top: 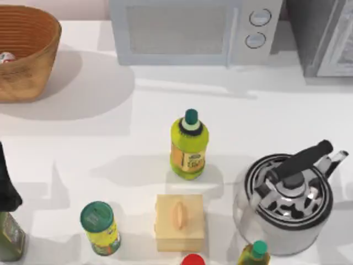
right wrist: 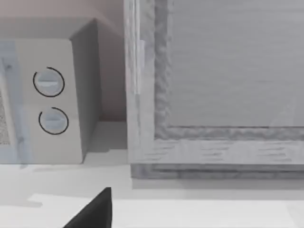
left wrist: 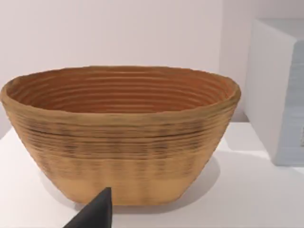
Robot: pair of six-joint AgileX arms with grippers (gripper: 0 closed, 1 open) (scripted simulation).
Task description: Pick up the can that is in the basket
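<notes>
1. The yellow bottle [top: 189,144] with a green cap, standing near the middle of the white worktop [top: 110,149], carries an orange label with a green mark; its writing is too small to read. The green-lidded yellow jar [top: 100,227] near the front edge also bears print that cannot be made out.
2. The can [top: 6,57] lies inside the basket [top: 33,66] at the worktop's back left corner, a small whitish patch with a red mark just visible at the top view's left edge.
3. The left arm [top: 6,190] appears as a dark shape at the left edge toward the front, well apart from the basket and in front of it; beside it stands a dark green bottle [top: 10,237].
4. The left wrist view faces the basket's outer wall and ribbed inside [left wrist: 118,90] with one dark fingertip [left wrist: 97,213] of the left tool in front of it; the can is hidden there below the rim. Whether that tool is spread or pressed together cannot be told.
5. The right wrist view faces the microwave's two dials [right wrist: 50,100] and a grey cabinet [right wrist: 213,85], with one dark fingertip [right wrist: 95,211] of the right tool low in front.
6. A kettle [top: 287,201] and a wooden box [top: 179,222] stand toward the front right.
</notes>
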